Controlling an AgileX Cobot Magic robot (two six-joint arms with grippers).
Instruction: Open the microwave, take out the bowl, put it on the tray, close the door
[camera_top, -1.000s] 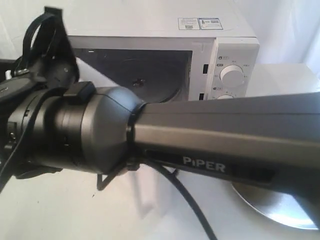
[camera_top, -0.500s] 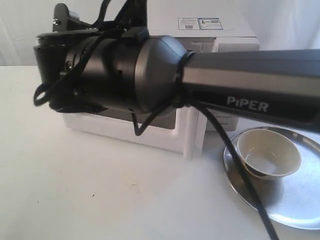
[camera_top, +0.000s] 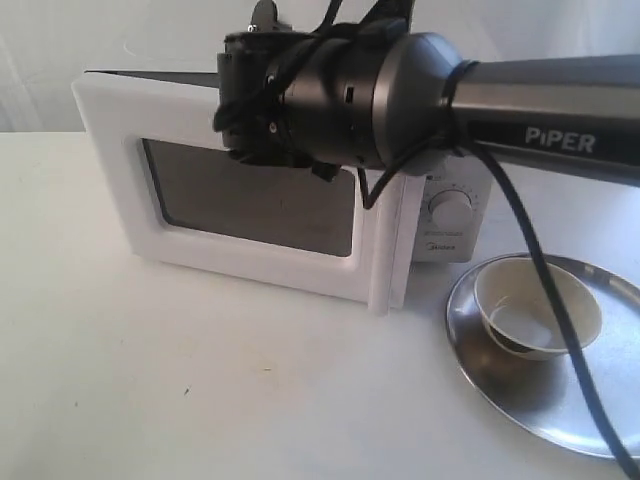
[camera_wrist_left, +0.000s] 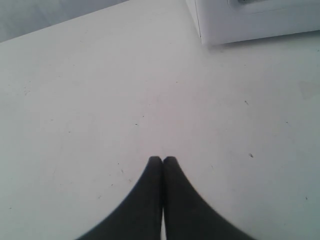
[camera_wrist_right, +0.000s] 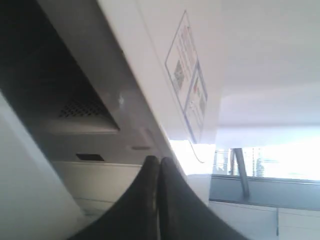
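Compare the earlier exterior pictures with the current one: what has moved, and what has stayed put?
The white microwave door with its dark window has swung from open to nearly shut, still ajar. The right arm's black wrist has risen from before the cavity to the door's top edge, its gripper shut on nothing. The small cream bowl stays on the round silver tray.

In front of me the white microwave (camera_top: 455, 215) shows a round dial (camera_top: 450, 210) on its panel and a label sticker (camera_wrist_right: 187, 80) on top. Its door (camera_top: 250, 215), a dark window in a white frame, stands ajar, with the bar handle (camera_top: 386, 260) swung forward. The cream bowl (camera_top: 510, 300) sits upright on the shiny silver tray (camera_top: 520, 405), just beside the microwave.
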